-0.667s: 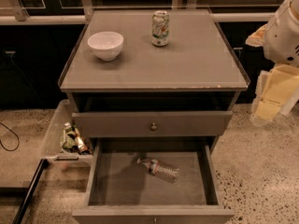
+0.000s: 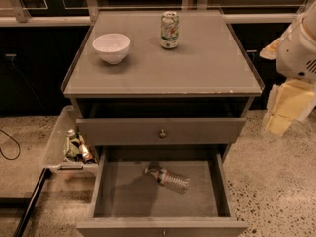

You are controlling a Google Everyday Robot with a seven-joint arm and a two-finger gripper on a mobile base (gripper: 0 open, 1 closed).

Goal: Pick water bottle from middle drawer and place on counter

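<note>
The water bottle (image 2: 168,178) lies on its side on the bare bottom of the open middle drawer (image 2: 118,201), right of centre, cap toward the back left. The counter (image 2: 197,68) is the grey cabinet top above it. My gripper (image 2: 288,108) hangs at the right edge of the view, beside the cabinet's right front corner, higher than the counter. It is well apart from the bottle and holds nothing that I can see. The white arm (image 2: 298,48) rises above it.
A white bowl (image 2: 111,47) and a white-green soda can (image 2: 169,29) stand on the counter's back half. A closed drawer with a knob (image 2: 162,133) sits above the open one. A clear plastic bin (image 2: 69,149) with small dark bottles hangs at the cabinet's left.
</note>
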